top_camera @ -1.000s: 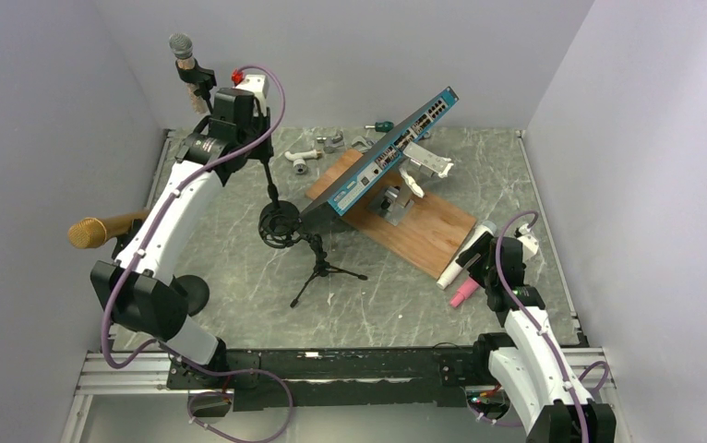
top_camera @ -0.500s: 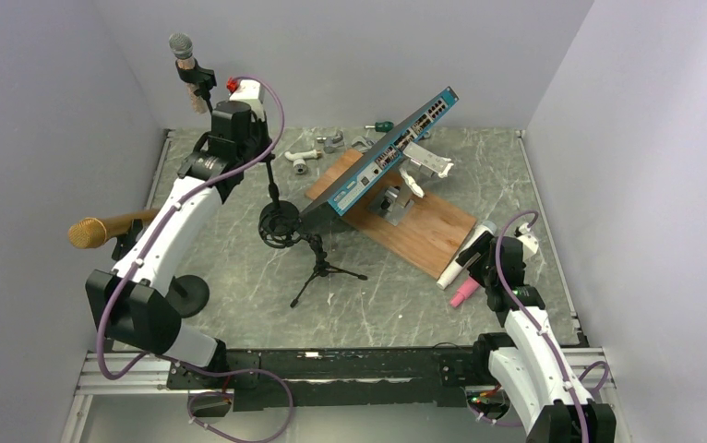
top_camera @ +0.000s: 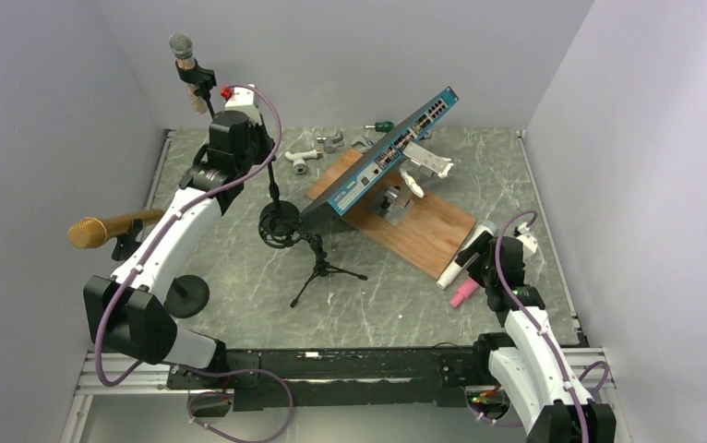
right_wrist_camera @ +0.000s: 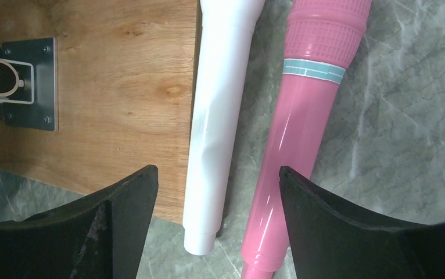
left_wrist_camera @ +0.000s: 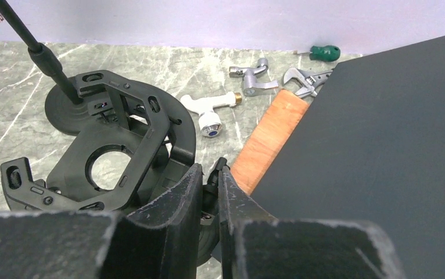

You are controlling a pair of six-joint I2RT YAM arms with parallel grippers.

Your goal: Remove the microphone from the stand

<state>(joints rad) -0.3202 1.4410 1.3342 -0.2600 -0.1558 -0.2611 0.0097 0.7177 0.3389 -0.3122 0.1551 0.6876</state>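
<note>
The left fingers [left_wrist_camera: 176, 215] are pressing almost together, with only a thin slit showing between them and a thin black part caught in it. They are hanging just to the right of the stand [top_camera: 204, 88], above the black shock mount [left_wrist_camera: 112, 145]. The microphone [top_camera: 182, 48], the silver-headed one, is sitting in the clip at the top of that stand, high over the back left corner of the bench [top_camera: 377, 295]. In the left wrist view the stand's thin pole [left_wrist_camera: 45, 58] is rising from its round base [left_wrist_camera: 63, 113]. The shock mount is standing on a small tripod, nearer than the stand and to its right. A gold microphone [top_camera: 91, 231] is lying level on a second holder, nearer than the stand and to its left. Right of the stand, a white tap [left_wrist_camera: 208, 110], a wrench [left_wrist_camera: 304, 81] and a green-handled screwdriver [left_wrist_camera: 323, 52] are lying along the back of the bench. Farther right, a blue network switch [top_camera: 391, 152] is leaning tilted over a wooden board [top_camera: 419, 226]. Well away from the stand, at the near right, the right fingers [right_wrist_camera: 124, 203] are spread wide above a white tube [right_wrist_camera: 217, 116] and a pink microphone [right_wrist_camera: 301, 128] lying side by side, gripping neither.
</note>
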